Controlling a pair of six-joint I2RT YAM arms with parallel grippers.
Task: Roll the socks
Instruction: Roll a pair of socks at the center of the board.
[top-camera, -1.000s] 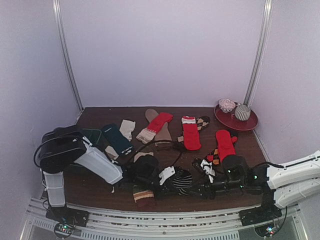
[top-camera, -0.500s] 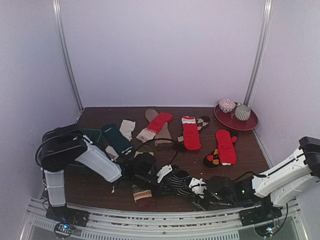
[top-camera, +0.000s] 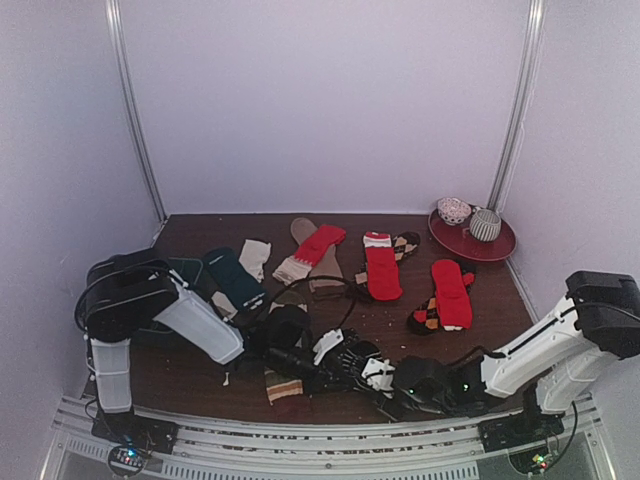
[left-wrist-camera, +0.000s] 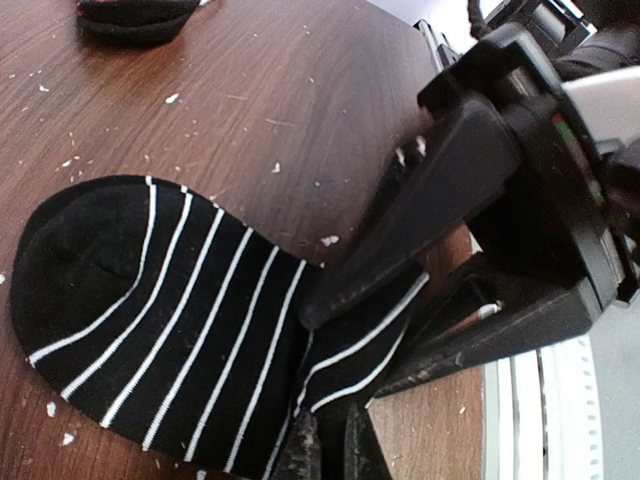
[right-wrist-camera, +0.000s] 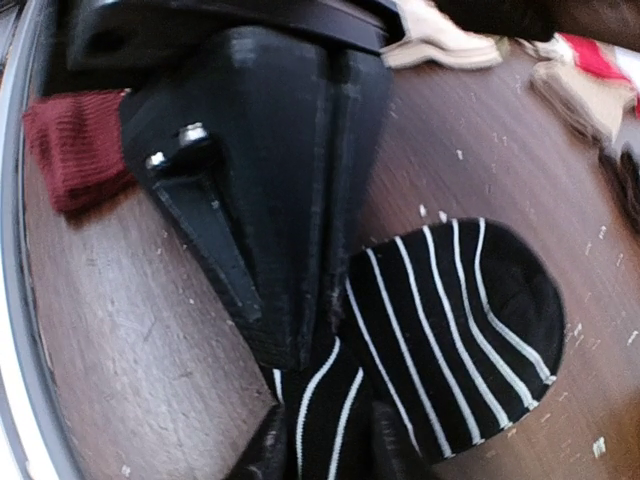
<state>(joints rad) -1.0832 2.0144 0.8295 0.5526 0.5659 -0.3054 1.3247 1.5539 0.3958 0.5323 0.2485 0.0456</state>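
Striped sock (left-wrist-camera: 150, 300) lies flat and unrolled at the near edge of the table (top-camera: 500, 300). Left gripper (left-wrist-camera: 330, 450) is pinched shut on one end; right gripper (right-wrist-camera: 330, 450) straddles it, can't tell if clamped. Other socks (top-camera: 382, 268) lie flat behind, so the job looks barely started.

front edge: two socks (left-wrist-camera: 150, 310) | behind it: other socks (top-camera: 382, 268) spread across table (top-camera: 490, 300) | far right: plate (top-camera: 492, 251)

Both arms reach low and inward, tips meeting. The left end effector (left-wrist-camera: 332, 445) is pinched shut on a striped sock (left-wrist-camera: 170, 300); the right end effector (right-wrist-camera: 325, 450) straddles it, grip unclear.
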